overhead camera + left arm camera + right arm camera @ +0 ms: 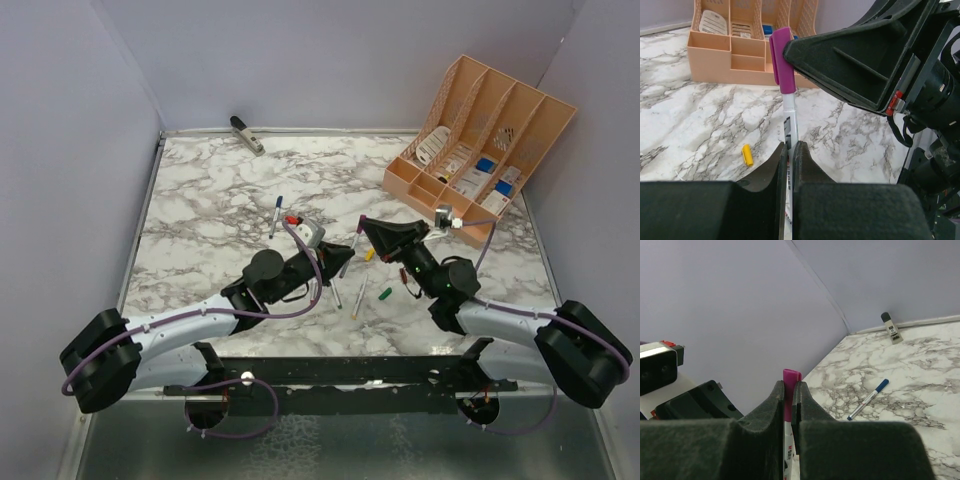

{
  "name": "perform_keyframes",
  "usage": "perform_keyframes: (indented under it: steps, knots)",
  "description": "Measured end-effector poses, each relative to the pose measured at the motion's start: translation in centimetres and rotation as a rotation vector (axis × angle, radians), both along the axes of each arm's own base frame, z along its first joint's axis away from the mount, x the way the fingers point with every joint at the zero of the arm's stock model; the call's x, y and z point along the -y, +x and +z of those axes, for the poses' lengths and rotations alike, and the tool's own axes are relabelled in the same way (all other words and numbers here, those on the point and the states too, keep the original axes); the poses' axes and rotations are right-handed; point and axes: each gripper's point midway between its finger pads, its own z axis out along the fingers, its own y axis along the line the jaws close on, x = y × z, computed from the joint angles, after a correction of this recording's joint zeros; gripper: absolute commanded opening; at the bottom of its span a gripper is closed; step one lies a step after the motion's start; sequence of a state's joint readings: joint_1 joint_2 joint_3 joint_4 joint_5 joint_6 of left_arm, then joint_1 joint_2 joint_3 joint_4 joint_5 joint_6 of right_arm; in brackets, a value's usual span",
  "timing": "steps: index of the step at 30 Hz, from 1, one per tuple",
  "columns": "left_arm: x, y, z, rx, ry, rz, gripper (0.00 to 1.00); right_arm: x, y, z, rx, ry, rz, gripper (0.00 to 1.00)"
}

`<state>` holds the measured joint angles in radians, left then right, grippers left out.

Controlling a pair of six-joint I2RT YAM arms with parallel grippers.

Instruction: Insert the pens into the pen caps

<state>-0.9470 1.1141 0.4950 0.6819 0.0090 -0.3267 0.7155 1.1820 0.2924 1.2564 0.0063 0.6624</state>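
**Both grippers clamped on one pen, mid-table**

Left gripper (789,150) pinched tight on the pen (790,125) barrel. Right gripper (788,390) pinched on the purple cap (781,60) over its upper end, above the marble table (200,200). Yellow cap (747,155) lies near; blue-capped pen (868,399) farther back. Orange organizer (480,130) back right; lilac walls (300,60) around. Pen tip hidden in cap; seating unclear.

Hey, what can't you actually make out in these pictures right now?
- Lower end of the pen: left wrist view, buried between the left gripper jaws.
- Part of the purple cap: right wrist view, covered by the right gripper jaws.
- Labels in the organizer: top view, too small.
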Motion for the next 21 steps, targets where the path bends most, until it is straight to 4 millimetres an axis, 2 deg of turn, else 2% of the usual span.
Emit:
perform_keyframes:
  steps: [21]
  knots:
    - [0.2,1.6,0.3,0.029,-0.027,0.07,0.0,-0.7,0.1,-0.6,-0.007,0.019,0.024,0.02]
